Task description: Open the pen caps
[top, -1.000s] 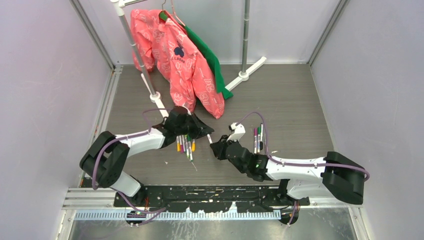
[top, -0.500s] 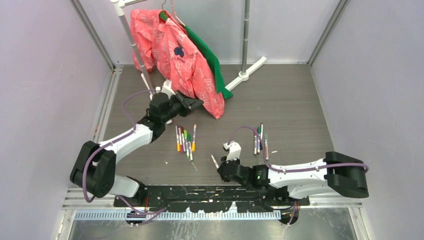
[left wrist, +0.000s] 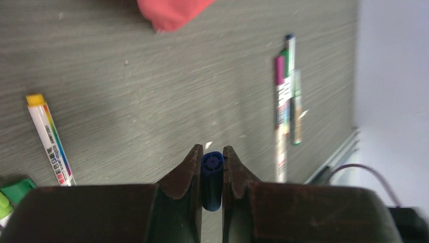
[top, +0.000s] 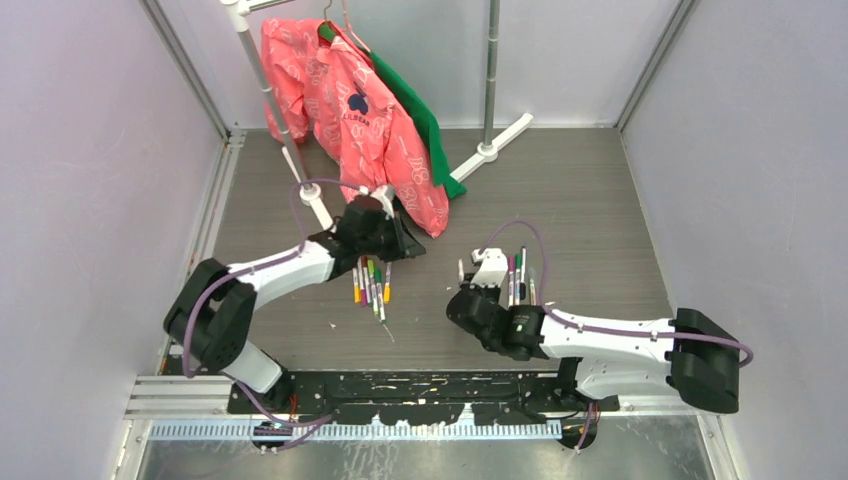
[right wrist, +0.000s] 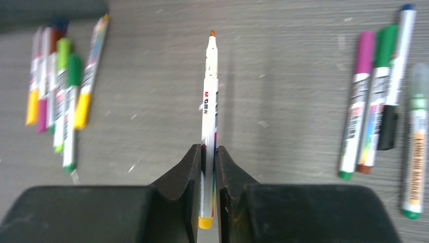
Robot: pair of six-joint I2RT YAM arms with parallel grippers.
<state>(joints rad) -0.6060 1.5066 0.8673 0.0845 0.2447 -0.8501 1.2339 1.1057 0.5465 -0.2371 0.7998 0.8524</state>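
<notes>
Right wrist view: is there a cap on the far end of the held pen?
No, the pen in the right gripper shows its bare orange tip.

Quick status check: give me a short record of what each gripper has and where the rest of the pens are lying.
left gripper: shut on a blue cap, no pen in it
right gripper: shut on a pen, uncapped, orange tip pointing away from the fingers
left row of pens: flat on the table, side by side, left of the held pen
right row of pens: flat on the table, pink, green and blue ends showing
caps on the lying pens: too blurred to count
</notes>
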